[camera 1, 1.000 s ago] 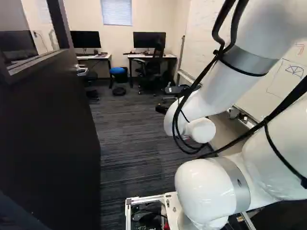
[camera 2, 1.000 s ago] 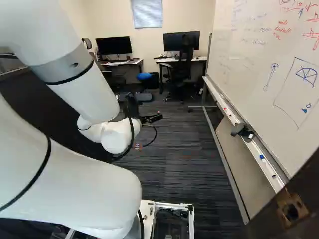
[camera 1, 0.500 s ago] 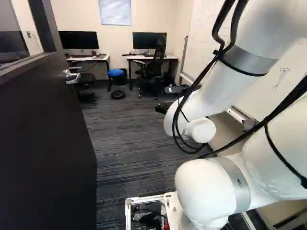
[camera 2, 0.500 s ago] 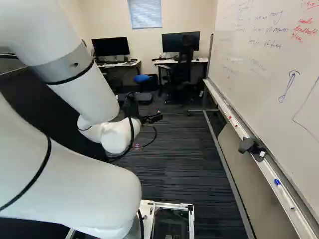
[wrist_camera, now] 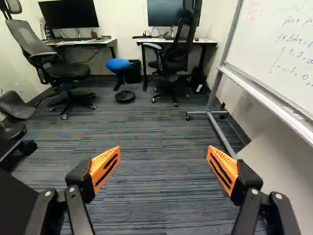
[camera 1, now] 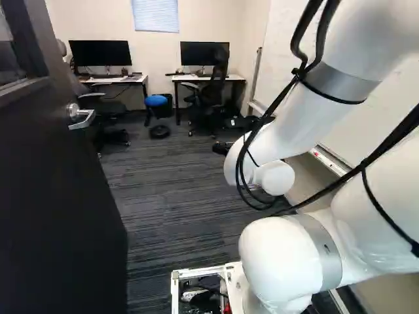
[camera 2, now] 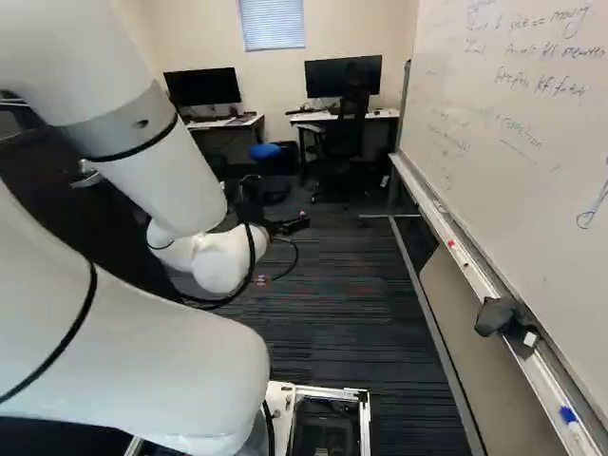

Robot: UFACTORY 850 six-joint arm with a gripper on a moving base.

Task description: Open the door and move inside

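Right now you have the end effector released: in the wrist view, the two fingers of the end effector stand wide apart, their orange pads angled toward each other and carpet showing between them. It touches none of the furniture ahead.

Your door stands open along the left of the left base view, reaching forward beside the base, with one lever handle near its far edge. The arm is well apart from that handle.

Counting for you: two benches against the far wall, two monitors, one whiteboard, one blue stool. In the left base view, one monitor sits on the left-hand bench; another monitor sits on the right-hand bench. You can make out two office chairs: one chair by the left-hand bench, another chair in front of the right-hand bench. Some dark furniture nearer you, beyond one finger, may be a third, but it is cut off.

For room, you have carpet running from the base frame to the benches, bounded by the door's edge on your left and the whiteboard's metal stand on your right. The whiteboard's tray sticks out along that right side, with a dark bundle on it.
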